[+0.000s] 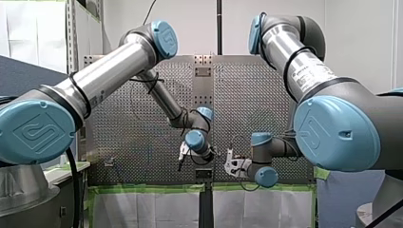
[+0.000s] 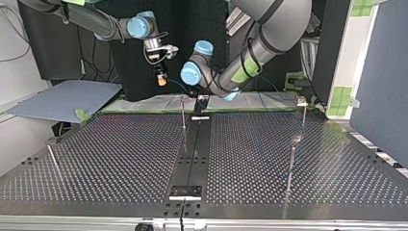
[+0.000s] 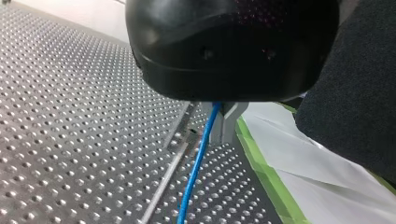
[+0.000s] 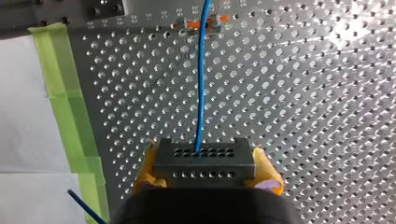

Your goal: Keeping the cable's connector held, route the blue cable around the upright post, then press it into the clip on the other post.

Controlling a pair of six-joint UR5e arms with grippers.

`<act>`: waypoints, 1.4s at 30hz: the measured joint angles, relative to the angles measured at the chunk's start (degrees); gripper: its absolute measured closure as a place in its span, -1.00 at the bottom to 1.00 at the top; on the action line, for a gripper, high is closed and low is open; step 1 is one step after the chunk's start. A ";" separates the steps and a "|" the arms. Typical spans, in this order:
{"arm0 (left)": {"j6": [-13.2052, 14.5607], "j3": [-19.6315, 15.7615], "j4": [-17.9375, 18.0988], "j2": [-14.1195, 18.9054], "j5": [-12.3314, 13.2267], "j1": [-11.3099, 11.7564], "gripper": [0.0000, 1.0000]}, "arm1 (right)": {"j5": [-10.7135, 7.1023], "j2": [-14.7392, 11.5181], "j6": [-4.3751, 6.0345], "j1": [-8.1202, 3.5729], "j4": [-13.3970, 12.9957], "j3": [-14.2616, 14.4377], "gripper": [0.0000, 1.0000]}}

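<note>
Loads of open room on the tabletop (image 2: 120, 159) in the top view: most of the perforated stretch from the middle down to 6 o'clock is free. Both arms are bunched at the far edge around 12 o'clock.

My right gripper (image 4: 204, 164) is clamped on the dark connector block (image 4: 204, 156), with its yellow pads (image 4: 269, 173) on either side. The blue cable (image 4: 201, 93) runs straight out ahead of it over a small orange-and-clear fitting (image 4: 201, 22).

That cable also comes out from under my left gripper (image 3: 212, 108), but the black body hides the grip. I can't tell if it's pinched or loose.

The upright post (image 2: 183, 115) stands near the centre strip, just toward 6 o'clock of the grippers. A second post (image 2: 303, 118) with a clip (image 2: 301, 100) on top is well apart, out toward 3 o'clock. The cable is really hard to trace in the top view.

Green tape (image 4: 70, 116) lines the tabletop edge beside my right gripper.
</note>
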 joint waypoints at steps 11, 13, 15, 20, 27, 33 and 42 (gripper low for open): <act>-0.95 -0.01 4.84 -2.67 -0.24 0.42 1.00 | 1.56 4.06 -1.02 -0.48 1.68 -3.47 1.00; -1.23 0.00 6.06 -2.69 -0.19 0.53 1.00 | 1.54 4.18 -1.26 -0.50 1.88 -4.10 1.00; -1.38 0.00 7.25 -2.69 -0.19 0.68 1.00 | 1.52 4.22 -1.39 -0.51 1.98 -4.69 1.00; -2.09 0.00 9.56 -2.70 -0.19 1.13 1.00 | 1.28 4.25 -1.52 -0.52 2.25 -6.29 1.00; -2.63 0.00 10.58 -2.72 0.32 2.10 1.00 | 1.15 4.32 -1.72 -0.62 2.24 -7.50 1.00; -2.70 0.00 10.57 -2.71 0.52 2.60 1.00 | 0.85 4.34 -2.19 -1.11 2.21 -8.25 1.00; -2.72 0.00 10.02 -2.71 -2.13 3.18 1.00 | 0.58 4.35 -2.80 -2.16 2.57 -8.75 1.00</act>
